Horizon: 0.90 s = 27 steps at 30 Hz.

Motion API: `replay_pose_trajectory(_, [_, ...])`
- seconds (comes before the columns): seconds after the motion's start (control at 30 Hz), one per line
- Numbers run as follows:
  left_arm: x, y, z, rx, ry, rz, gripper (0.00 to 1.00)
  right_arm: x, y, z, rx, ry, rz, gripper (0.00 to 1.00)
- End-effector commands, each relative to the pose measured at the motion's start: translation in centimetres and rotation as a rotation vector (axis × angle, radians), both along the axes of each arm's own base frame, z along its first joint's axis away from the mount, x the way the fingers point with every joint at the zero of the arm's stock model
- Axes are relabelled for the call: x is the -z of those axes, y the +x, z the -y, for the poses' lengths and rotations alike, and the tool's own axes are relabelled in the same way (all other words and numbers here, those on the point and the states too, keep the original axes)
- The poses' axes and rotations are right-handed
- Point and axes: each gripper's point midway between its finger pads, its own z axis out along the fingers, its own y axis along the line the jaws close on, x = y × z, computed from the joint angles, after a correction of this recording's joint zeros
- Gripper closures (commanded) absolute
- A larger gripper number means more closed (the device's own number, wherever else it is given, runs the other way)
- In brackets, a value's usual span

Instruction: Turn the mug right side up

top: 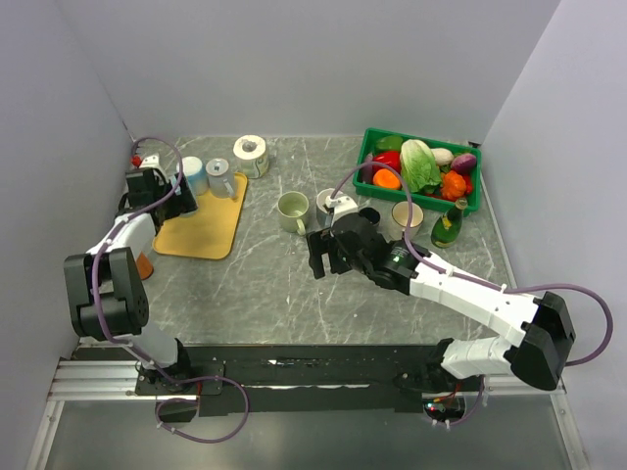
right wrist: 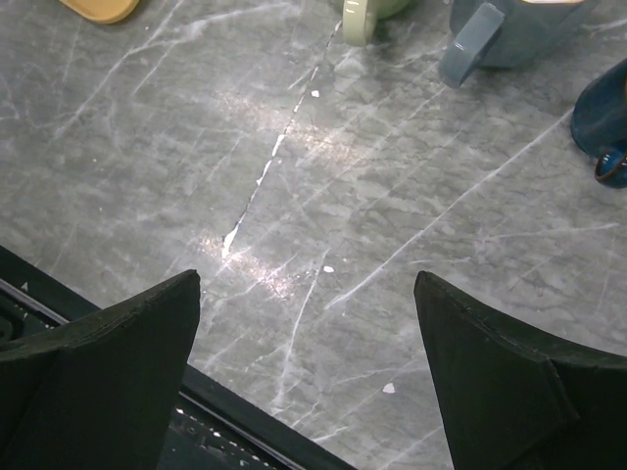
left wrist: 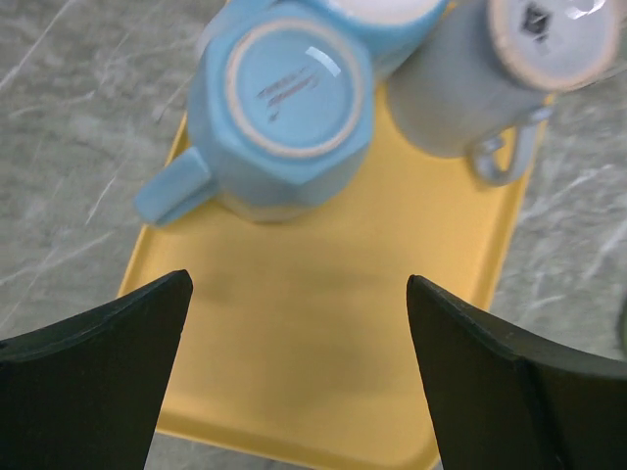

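Note:
Two mugs stand upside down at the far end of the yellow tray (top: 208, 227): a light blue mug (left wrist: 289, 108) with its base up and handle to the left, and a grey mug (left wrist: 490, 78) with its handle toward me. My left gripper (left wrist: 299, 279) hovers open over the bare tray (left wrist: 323, 352) just short of the blue mug (top: 193, 174), holding nothing. My right gripper (right wrist: 308, 277) hangs open and empty over the bare marble near the table's middle (top: 328, 262).
Upright mugs stand mid-table: a pale green one (top: 293, 211), a grey-blue one (right wrist: 509, 34) and a cream one (top: 407, 217). A green basket of vegetables (top: 374, 179) and a green bottle (top: 449, 227) are at the back right. A toilet paper roll (top: 251, 155) lies behind the tray.

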Motion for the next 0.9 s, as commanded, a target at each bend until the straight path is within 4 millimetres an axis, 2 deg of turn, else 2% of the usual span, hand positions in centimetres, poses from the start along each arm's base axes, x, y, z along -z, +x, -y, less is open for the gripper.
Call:
replay_pose_trajectory(0.0, [-2.2,2.0,-2.6,-0.059,0.122,0.107,0.04,-0.8,0.3,-0.8,0.002,0.064,0.016,0.04])
replay_pose_trajectory(0.2, [-3.5,2.7,-3.0,-0.049,0.171,0.169,0.04,-0.3,0.5,-1.5,-0.005,0.06,-0.005,0.04])
replay_pose_trajectory(0.27, [-2.6,3.0,-3.3,-0.028,0.199,0.132,0.04,0.0,0.6,-1.7,-0.009,0.058,-0.016,0.04])
replay_pose_trajectory(0.3, [-3.2,3.6,-3.3,-0.025,0.203,0.139,0.04,-0.1,0.6,-1.8,-0.007,0.061,-0.02,0.04])
replay_pose_trajectory(0.43, [-2.5,4.2,-3.7,0.029,0.289,0.139,0.04,0.7,0.3,-2.2,-0.016,0.05,-0.051,0.04])
replay_pose_trajectory(0.47, [-2.8,4.4,-4.3,0.007,0.32,0.153,0.04,0.9,0.2,-2.1,-0.017,0.044,-0.058,0.04])
replay_pose_trajectory(0.6, [-1.7,4.5,-4.3,0.038,0.333,0.131,0.03,1.6,0.1,-2.1,-0.011,0.034,-0.08,0.04])
replay_pose_trajectory(0.77, [0.5,4.8,-2.4,0.16,0.285,0.095,0.01,1.7,-1.2,-3.3,-0.052,0.058,-0.162,0.07])
replay_pose_trajectory(0.83, [1.4,4.8,-2.1,0.185,0.271,0.071,0.03,1.3,-1.5,-3.7,-0.066,0.083,-0.159,0.07])
replay_pose_trajectory(0.87, [1.7,4.6,-2.1,0.176,0.262,0.064,0.07,1.4,-1.7,-3.7,-0.071,0.086,-0.163,0.07])
